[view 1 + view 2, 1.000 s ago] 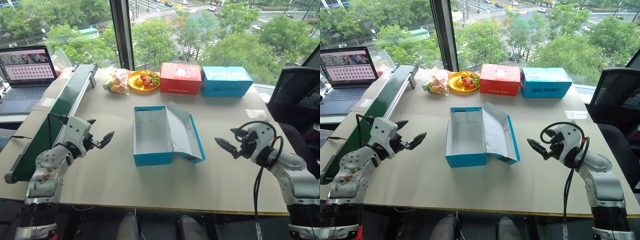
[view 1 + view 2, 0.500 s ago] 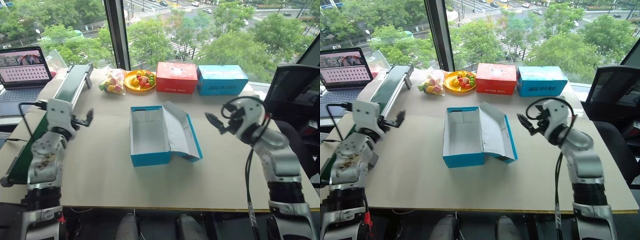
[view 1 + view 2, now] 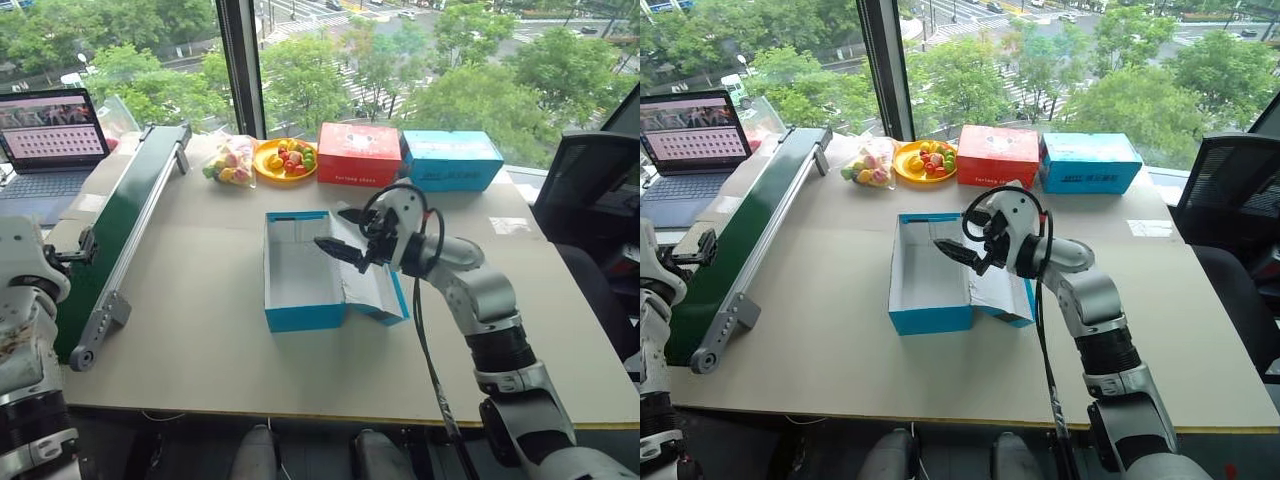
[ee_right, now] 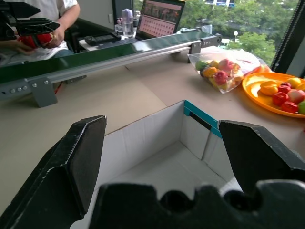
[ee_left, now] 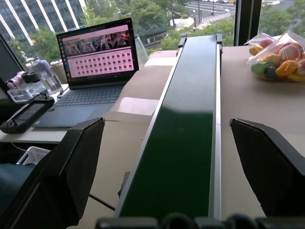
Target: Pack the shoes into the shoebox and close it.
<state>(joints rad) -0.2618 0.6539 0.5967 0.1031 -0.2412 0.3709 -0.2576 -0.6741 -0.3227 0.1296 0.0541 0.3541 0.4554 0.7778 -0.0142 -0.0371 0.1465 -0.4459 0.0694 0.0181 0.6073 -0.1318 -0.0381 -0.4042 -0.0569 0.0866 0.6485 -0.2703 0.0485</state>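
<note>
The shoebox (image 3: 300, 270) is bright blue, white inside and empty. It stands open mid-table, its lid (image 3: 372, 268) folded out to the right. My right gripper (image 3: 332, 228) hovers open over the box's right half, pointing left, its fingers (image 4: 81, 157) spread above the bare white bottom. My left gripper (image 3: 80, 245) is far to the left, open, its fingers (image 5: 71, 171) spread over the green belt. The shoes are out of view on the table. Beyond the belt a person's hands hold something red (image 4: 37, 39), too small to tell what.
A long green conveyor belt (image 3: 130, 220) runs along the table's left side, with a laptop (image 3: 50, 130) beside it. At the back stand a bag of fruit (image 3: 228, 162), a yellow plate (image 3: 262, 170) of fruit, a red box (image 3: 360, 155) and a lighter blue box (image 3: 452, 160). An office chair (image 3: 590, 190) is at the right.
My right gripper swung left from the table's right side to above the open box. My left gripper moved left, out over the green belt. Both stayed open.
</note>
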